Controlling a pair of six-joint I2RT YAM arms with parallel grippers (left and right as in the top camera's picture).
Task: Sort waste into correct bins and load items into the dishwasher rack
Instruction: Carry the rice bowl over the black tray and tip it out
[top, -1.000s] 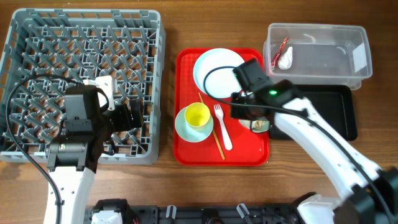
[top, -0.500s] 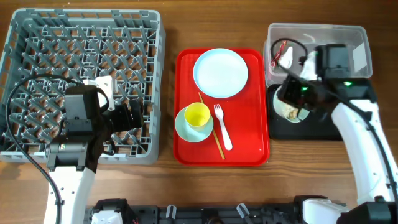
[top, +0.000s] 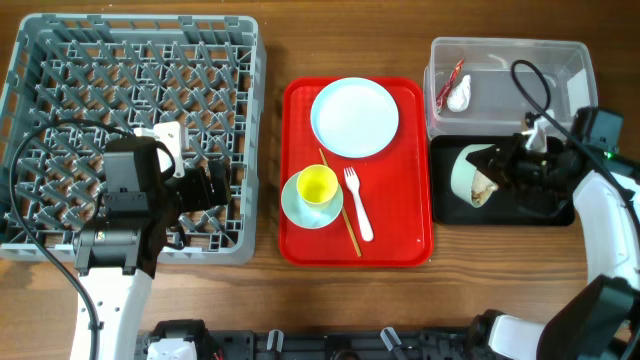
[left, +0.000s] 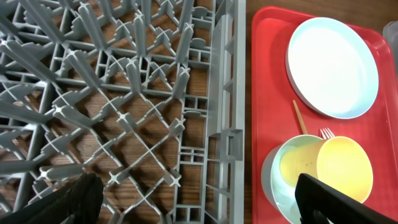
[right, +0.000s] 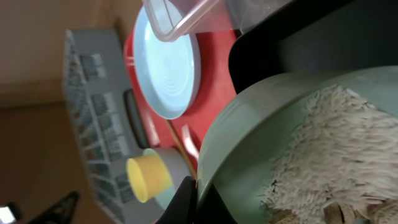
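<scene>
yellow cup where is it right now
In the overhead view the yellow cup sits in a mint bowl on the red tray's lower left, just left of the fork.

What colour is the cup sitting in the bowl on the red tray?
The cup is yellow, shown best in the left wrist view.

The red serving tray (top: 300, 236) lies between my two claws. It sits just to the right of my left claw (top: 214, 186) and to the left of my right claw (top: 497, 168), near it but not touching. It is a glossy rectangle with a raised rim and rounded corners. The wooden table (top: 270, 50) spreads beneath both claws, brown, its grain running side to side.
</scene>
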